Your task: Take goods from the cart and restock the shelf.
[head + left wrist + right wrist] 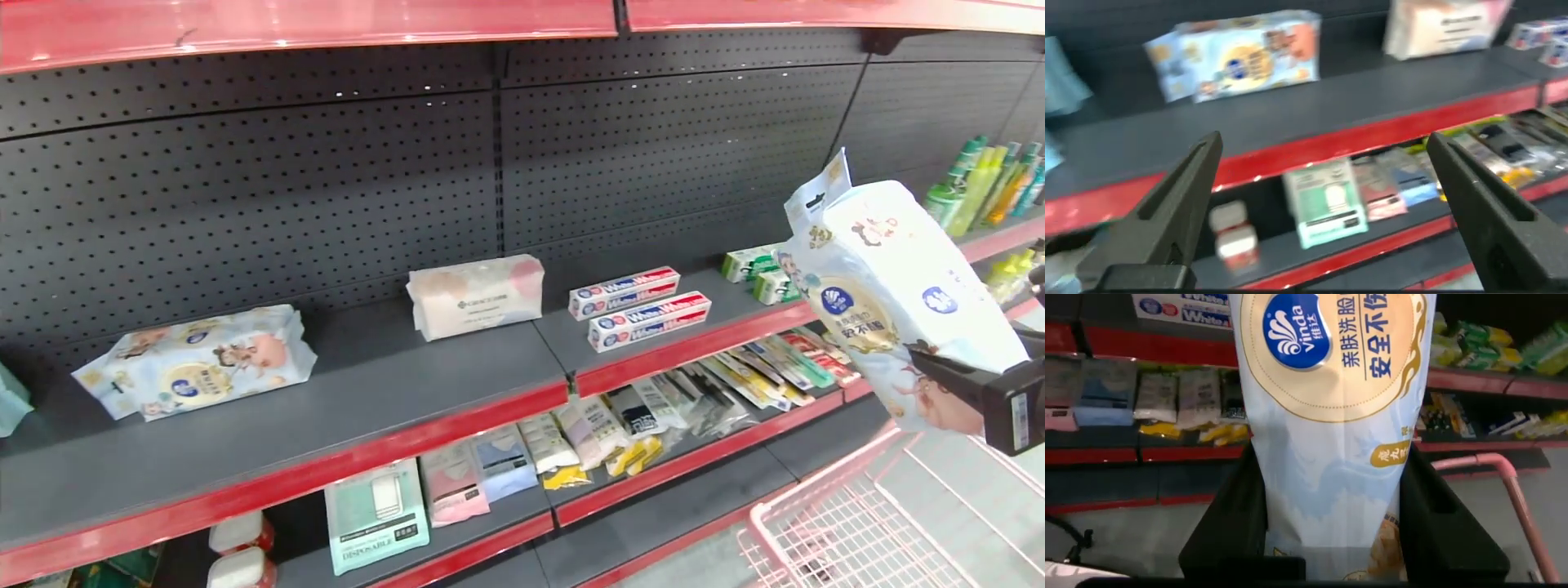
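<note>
1. Cart (824, 523), pink wire, sits at the lower right, under the right gripper (971, 384).
2. That gripper is clamped on the lower end of a white pack (890, 286). It holds the pack in the air above the cart, off the right part of the shelf (367, 384). The pack is tilted, with its hang tab uppermost.
3. From the right wrist, the black fingers (1237, 514) press the pack (1331, 416) from both sides, with the cart rim (1503, 469) beside them.
4. The left gripper (1323, 143) has its jaws wide apart and holds nothing. It faces the shelf's red front edge.
5. A printed pack (196, 359) lies flat near the shelf's left end, toward the back.
6. A pale tissue pack (476, 296) stands at the back edge near the middle.
7. Two toothpaste boxes (649, 320) lie side by side to its right, the nearer one by the front edge.
8. Green boxes (751, 263) sit near the right end, behind the held pack.
9. Bottles (980, 184) stand on the next shelf section, far right.
10. The lower shelf (653, 482) holds a row of small flat packets.
</note>
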`<state>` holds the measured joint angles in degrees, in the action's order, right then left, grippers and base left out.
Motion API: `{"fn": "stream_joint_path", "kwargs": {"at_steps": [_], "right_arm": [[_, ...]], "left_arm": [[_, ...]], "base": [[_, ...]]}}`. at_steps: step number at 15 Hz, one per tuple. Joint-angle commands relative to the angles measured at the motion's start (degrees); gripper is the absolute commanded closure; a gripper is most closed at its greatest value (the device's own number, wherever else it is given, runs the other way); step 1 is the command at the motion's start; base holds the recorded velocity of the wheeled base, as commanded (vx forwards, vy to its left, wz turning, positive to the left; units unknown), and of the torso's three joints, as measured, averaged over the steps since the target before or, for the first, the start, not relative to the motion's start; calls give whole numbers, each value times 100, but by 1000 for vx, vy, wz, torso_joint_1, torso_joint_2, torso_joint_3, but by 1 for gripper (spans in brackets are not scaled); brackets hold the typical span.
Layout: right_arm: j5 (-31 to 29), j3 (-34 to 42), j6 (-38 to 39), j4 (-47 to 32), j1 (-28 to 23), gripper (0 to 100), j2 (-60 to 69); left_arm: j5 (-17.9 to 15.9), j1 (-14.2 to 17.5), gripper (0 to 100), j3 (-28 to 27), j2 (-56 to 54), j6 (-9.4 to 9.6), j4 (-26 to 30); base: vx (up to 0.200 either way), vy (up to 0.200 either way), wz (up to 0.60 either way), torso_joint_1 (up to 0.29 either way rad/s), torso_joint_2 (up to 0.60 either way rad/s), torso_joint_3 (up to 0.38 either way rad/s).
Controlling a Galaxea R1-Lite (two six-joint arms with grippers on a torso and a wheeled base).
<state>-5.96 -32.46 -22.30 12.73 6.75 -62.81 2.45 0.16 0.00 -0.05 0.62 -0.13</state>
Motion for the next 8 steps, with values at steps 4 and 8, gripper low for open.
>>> {"fn": "stream_joint_path", "kwargs": {"at_steps": [4, 8], "right_arm": [[-2, 30, -3, 2, 1, 100, 14], [-2, 30, 59, 2, -25, 100, 40]], "left_arm": [[10, 2, 0, 0, 5, -1, 5], [1, 2, 0, 0, 5, -1, -4]], "base": [[0, 0, 600, 0, 7, 4], [0, 0, 0, 0, 0, 0]]}}
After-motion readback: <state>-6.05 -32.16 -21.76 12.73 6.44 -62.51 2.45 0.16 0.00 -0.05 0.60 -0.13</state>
